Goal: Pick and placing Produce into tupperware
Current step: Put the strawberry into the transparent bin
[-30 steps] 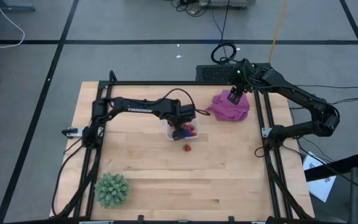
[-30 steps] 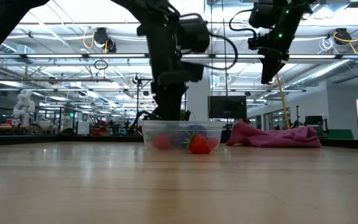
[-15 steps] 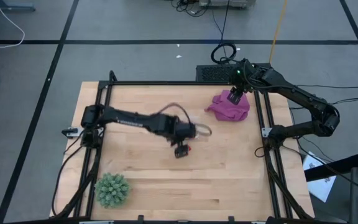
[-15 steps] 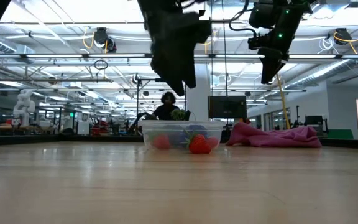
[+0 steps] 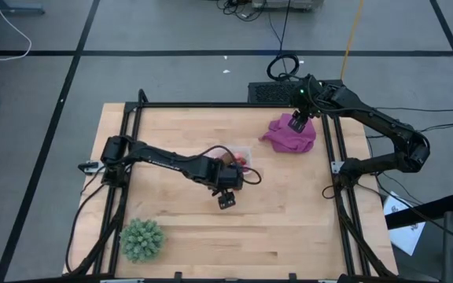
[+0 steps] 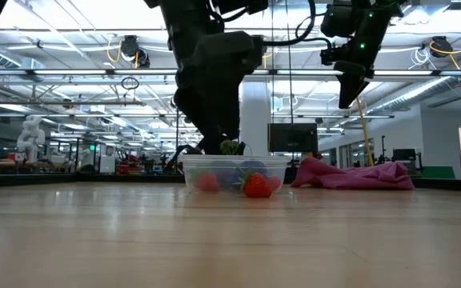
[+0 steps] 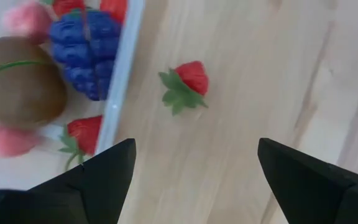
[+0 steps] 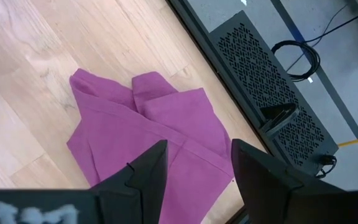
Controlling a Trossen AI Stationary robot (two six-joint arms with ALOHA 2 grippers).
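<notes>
Hovering with jaws wide and empty, the left gripper [image 7: 191, 165] hangs above a small red toy strawberry [image 7: 187, 84] on the wooden tabletop [image 5: 289, 212], just outside the clear rectangular plastic tupperware [image 7: 124, 62] (other fruit lies inside); right gripper [image 8: 194, 165], jaws parted, holds nothing over the magenta cloth [image 8: 148, 137].

One strawberry [image 7: 191, 79] on table — just beside tupperware [image 7: 122, 68]

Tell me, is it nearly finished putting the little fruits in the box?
Nearly. The tupperware already holds the grape cluster, the brown fruit and several strawberries. The open left gripper hovers over one strawberry lying outside on the table. The right gripper waits above the cloth.
</notes>
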